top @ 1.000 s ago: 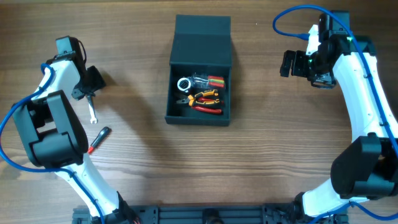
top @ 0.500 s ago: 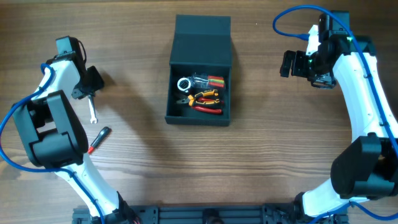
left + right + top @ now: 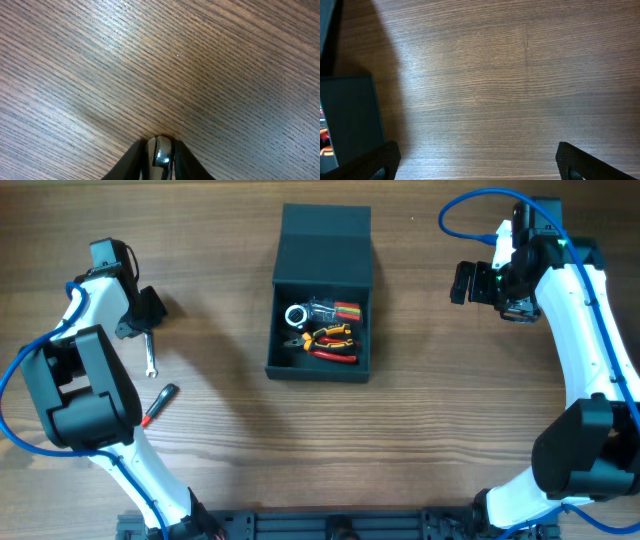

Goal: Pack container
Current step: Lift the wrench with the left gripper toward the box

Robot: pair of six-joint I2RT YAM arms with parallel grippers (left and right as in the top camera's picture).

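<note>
At the middle of the wooden table (image 3: 450, 430) sits the container (image 3: 318, 370), a square box in a dull, dark teal-grey. Its flap lid (image 3: 326, 240), the same colour, is open and lies back on the far side, away from the robot's base. The box is far bigger than the tools around it. Inside, against the dark floor, lie a pair of pliers (image 3: 330, 345) with red and yellow handles, a shiny ring-shaped metal piece (image 3: 297, 315) and a small cluster of red and green parts (image 3: 346, 309) too small to identify. All of them sit in the open compartment of the box.

Well to the left of the box, the left gripper (image 3: 147, 330) is down at the table over the upper end of a small silver wrench (image 3: 150, 358). From the left wrist camera, its two dark fingers (image 3: 137, 157) are pressed in on either side of a bright metal piece, the wrench's end (image 3: 160, 155), pinching it. A screwdriver (image 3: 158, 405) with a red and black handle lies on the wood nearer the robot, apart from the wrench.

Off to the right of the box, the right gripper (image 3: 465, 282) hangs above the table with its fingers spread wide. Its wrist camera shows the container's (image 3: 350, 120) dark side at the left edge.
</note>
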